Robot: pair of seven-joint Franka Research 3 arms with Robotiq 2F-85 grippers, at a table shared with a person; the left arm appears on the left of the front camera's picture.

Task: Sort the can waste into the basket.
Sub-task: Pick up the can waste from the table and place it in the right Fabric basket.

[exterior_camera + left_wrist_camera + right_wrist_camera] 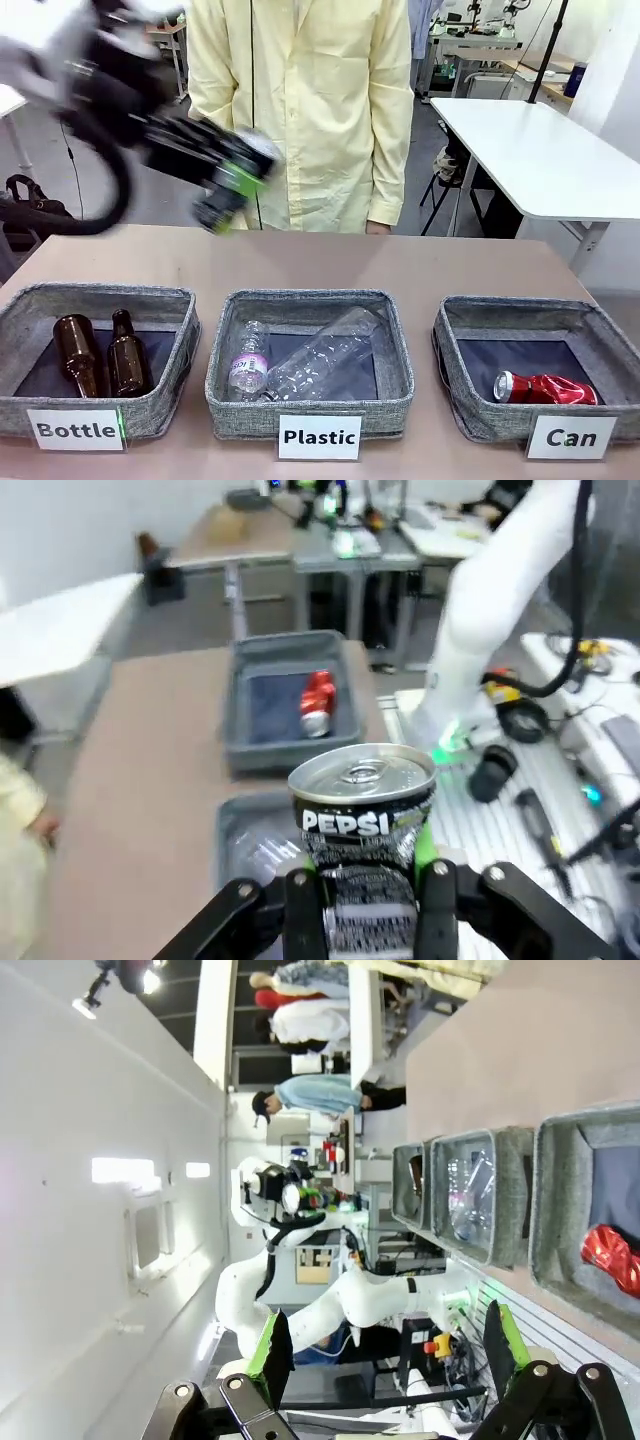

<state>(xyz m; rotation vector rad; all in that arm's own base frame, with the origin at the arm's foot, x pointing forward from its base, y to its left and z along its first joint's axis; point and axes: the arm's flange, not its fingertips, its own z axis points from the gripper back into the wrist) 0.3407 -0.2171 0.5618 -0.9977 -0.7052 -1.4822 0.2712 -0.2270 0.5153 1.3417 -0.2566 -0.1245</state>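
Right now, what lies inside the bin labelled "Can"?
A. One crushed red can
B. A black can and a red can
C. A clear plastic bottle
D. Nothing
A: the front view shows a single crushed red can in the basket labelled "Can", while the black can is clamped in the left gripper, up in the air.

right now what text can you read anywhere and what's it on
"Bottle": white label on the left bin.
"Plastic": white label on the middle bin.
"Can": white label on the right basket.
"PEPSI": black can in the left gripper.
The plastic bottle's purple label is too small to read.
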